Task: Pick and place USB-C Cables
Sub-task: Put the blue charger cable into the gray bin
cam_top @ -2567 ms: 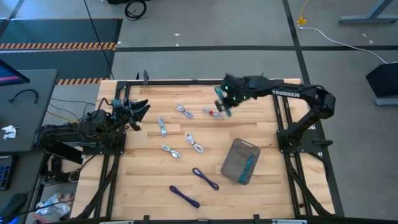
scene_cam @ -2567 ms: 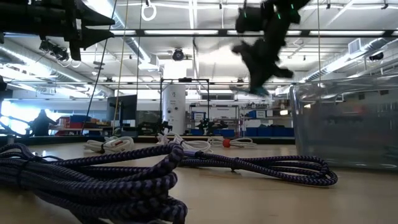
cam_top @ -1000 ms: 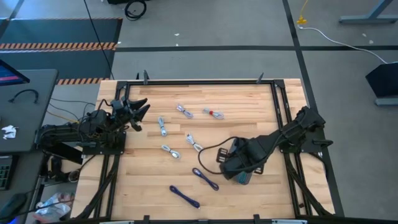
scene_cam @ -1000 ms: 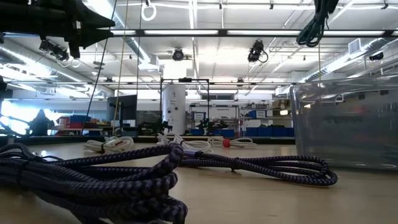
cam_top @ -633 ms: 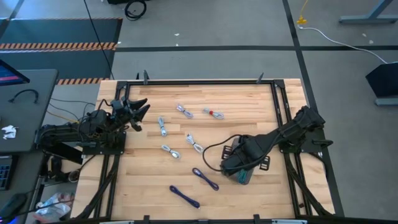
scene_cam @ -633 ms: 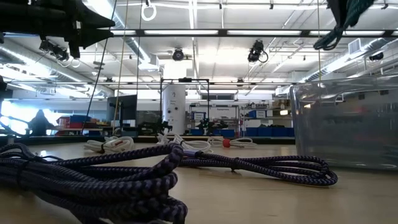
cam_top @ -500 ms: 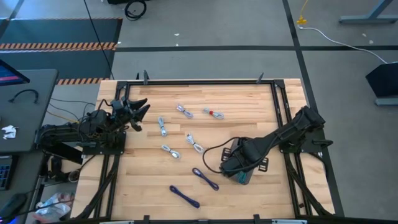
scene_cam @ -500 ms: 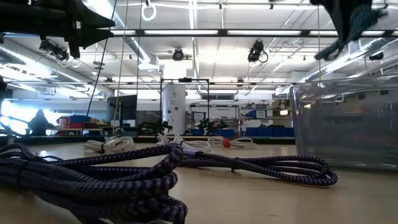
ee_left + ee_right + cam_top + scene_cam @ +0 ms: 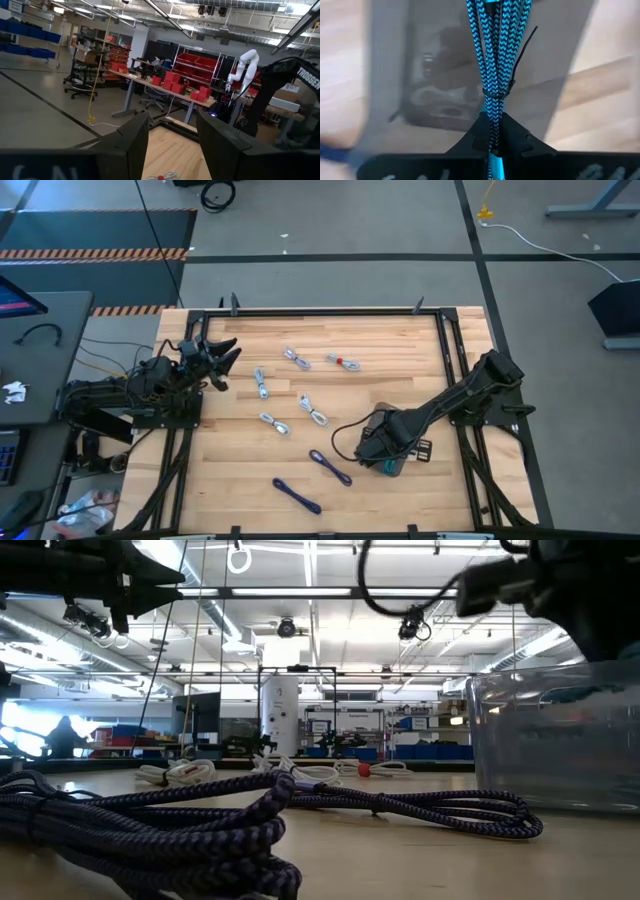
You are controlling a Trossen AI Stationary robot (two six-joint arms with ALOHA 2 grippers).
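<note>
The right claw (image 9: 492, 137), clamped on a teal USB-C cable bundle (image 9: 492, 55), hangs over the grey translucent tray (image 9: 392, 463) on the desk (image 9: 390, 385), while the left claw (image 9: 222, 362) waits open at the desk's left edge.

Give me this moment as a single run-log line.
right gripper: shut on teal cable, over grey tray | left gripper: open, waiting at table's left edge | other cables loose on table
</note>
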